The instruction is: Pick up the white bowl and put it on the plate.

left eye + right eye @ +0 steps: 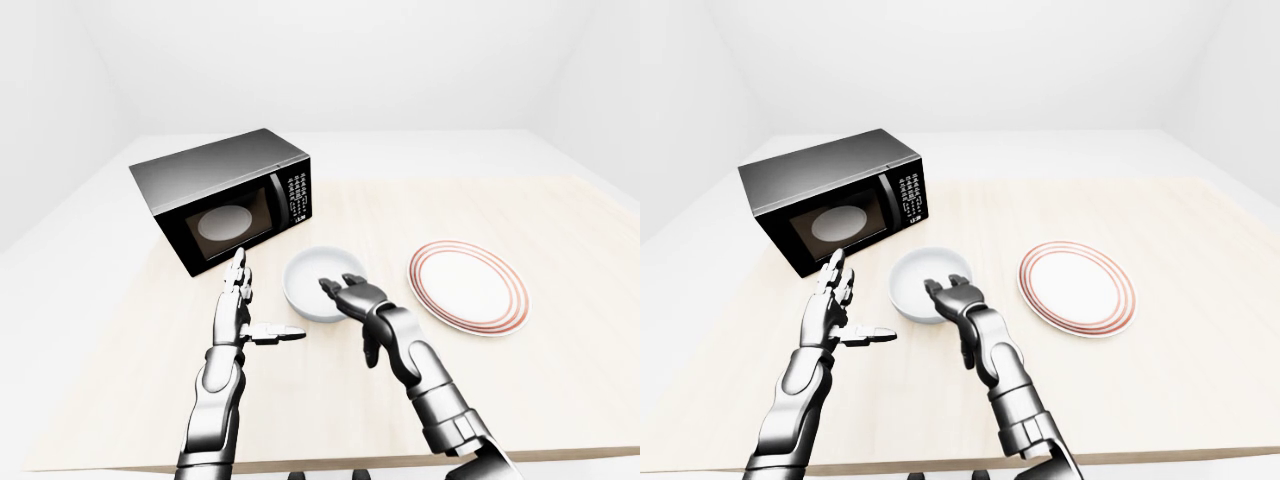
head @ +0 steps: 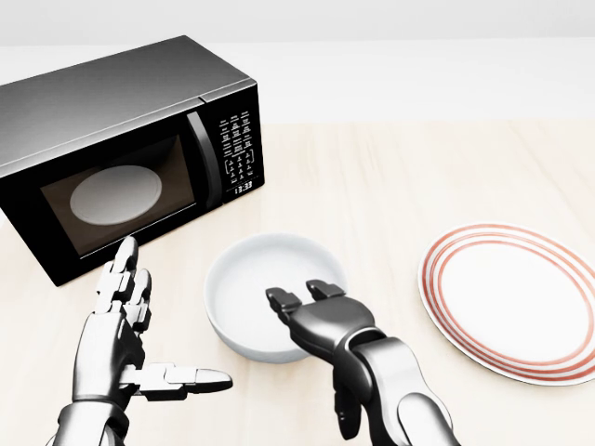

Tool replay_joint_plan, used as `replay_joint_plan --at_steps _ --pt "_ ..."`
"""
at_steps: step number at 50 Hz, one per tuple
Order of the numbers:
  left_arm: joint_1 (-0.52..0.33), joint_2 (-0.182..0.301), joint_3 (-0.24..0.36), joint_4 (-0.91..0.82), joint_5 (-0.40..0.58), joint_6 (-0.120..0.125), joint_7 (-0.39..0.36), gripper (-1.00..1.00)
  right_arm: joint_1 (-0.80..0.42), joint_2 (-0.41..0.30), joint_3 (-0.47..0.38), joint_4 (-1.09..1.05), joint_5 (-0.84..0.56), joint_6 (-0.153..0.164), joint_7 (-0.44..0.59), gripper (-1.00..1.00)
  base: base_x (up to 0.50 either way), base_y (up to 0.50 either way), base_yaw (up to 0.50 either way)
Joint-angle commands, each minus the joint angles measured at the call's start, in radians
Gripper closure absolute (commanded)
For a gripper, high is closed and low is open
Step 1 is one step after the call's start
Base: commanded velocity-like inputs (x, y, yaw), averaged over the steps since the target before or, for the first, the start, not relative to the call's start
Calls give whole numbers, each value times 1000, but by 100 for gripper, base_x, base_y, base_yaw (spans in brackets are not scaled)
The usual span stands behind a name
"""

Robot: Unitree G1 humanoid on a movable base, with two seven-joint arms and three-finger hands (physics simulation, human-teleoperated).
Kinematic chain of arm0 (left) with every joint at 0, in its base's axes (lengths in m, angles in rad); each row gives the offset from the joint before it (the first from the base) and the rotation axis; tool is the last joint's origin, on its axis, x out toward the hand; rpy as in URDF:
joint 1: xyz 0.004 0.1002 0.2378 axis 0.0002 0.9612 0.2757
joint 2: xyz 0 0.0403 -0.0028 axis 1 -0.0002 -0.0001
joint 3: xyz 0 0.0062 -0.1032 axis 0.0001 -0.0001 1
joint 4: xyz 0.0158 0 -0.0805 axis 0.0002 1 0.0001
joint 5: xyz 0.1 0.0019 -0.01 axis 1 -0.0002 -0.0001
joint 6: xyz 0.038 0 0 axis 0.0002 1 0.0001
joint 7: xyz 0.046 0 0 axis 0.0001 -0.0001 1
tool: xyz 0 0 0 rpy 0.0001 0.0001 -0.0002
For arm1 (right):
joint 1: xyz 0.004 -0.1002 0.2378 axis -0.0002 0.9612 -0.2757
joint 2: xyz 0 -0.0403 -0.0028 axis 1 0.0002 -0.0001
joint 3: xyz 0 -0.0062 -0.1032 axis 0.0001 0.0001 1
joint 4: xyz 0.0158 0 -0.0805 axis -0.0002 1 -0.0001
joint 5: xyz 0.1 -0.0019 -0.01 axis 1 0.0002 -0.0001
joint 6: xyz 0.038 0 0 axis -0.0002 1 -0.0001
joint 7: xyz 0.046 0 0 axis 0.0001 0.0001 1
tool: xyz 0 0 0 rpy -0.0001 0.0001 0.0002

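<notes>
Right hand (image 2: 311,311): at the bowl's near rim in the head view, fingers curled over the edge with their tips inside the hollow. Whether they actually pinch the rim I cannot tell; the thumb hangs below the palm, away from the bowl.
Left hand (image 2: 125,321): open, fingers straight and pointing up the head view, thumb stuck out sideways toward the bowl. It holds nothing and touches nothing.
Bowl (image 2: 244,288): white, upright, resting on the table between the two hands; just right of the left hand, and directly beyond the right hand's fingertips. It is not lifted.
Plate (image 2: 516,311): white with red rings, flat on the table, well off to the right of the right hand and apart from the bowl.
Microwave (image 2: 121,153): black, door shut, a pale round turntable showing through the window; it stands beyond the left hand, up and left of the bowl.
Table (image 1: 560,400): pale wood, bearing all three things.
</notes>
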State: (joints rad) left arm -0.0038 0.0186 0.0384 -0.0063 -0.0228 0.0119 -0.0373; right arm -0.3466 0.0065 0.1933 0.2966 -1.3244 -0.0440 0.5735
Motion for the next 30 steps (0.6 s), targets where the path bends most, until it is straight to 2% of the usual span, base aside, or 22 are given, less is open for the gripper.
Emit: replay_joint_plan --at_steps 1,9,10,11,12,30 --pt "0 0 0 0 0 0 0 -100 0 -2 0 14 -17 -7 -5 -100 0 0 0" --pt "0 0 0 0 0 0 0 -100 4 0 -1 13 -14 -9 -1 -100 0 0 0" --pt "0 0 0 0 0 0 0 -100 6 -1 0 13 -15 -9 -1 -77 0 0 0" --pt "0 0 0 0 0 0 0 -100 4 -1 0 15 -15 -10 -4 -18 0 0 0" --pt "0 0 0 0 0 0 0 -100 9 -1 1 7 -13 -13 -1 100 0 0 0" --pt "0 0 0 0 0 -1 0 -100 9 5 4 22 -4 -19 -42 100 0 0 0"
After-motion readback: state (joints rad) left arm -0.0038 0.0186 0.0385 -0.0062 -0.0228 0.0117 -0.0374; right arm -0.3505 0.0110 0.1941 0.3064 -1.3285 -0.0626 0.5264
